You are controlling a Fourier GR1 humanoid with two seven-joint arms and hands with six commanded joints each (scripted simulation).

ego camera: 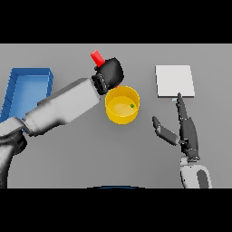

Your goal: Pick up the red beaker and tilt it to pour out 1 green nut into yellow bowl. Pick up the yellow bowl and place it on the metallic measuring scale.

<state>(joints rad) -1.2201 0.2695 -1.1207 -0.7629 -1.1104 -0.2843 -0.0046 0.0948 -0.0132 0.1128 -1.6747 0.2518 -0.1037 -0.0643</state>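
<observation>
Gripping the red beaker (96, 57), your left hand (110, 72) has its fingers curled round the vessel, so that only the red upper part shows above the dark hand; the hand sits just behind the far rim of the yellow bowl (118, 116), touching or overlapping that rim as you see it from the head view; its white and grey arm runs down to the lower left. Inside the bowl you can see one green nut (132, 106), lying toward the right wall. To the left, well apart from the bowl, a blue tray (13, 86) lies at the edge of the grey surface (90, 154). Your right hand (187, 131) rests at the lower right with fingers straight and thumb spread, holding nothing; its longest fingertip reaches the near edge of the pale square measuring scale (175, 80), which lies flat to the right of the bowl and apart from it.
</observation>
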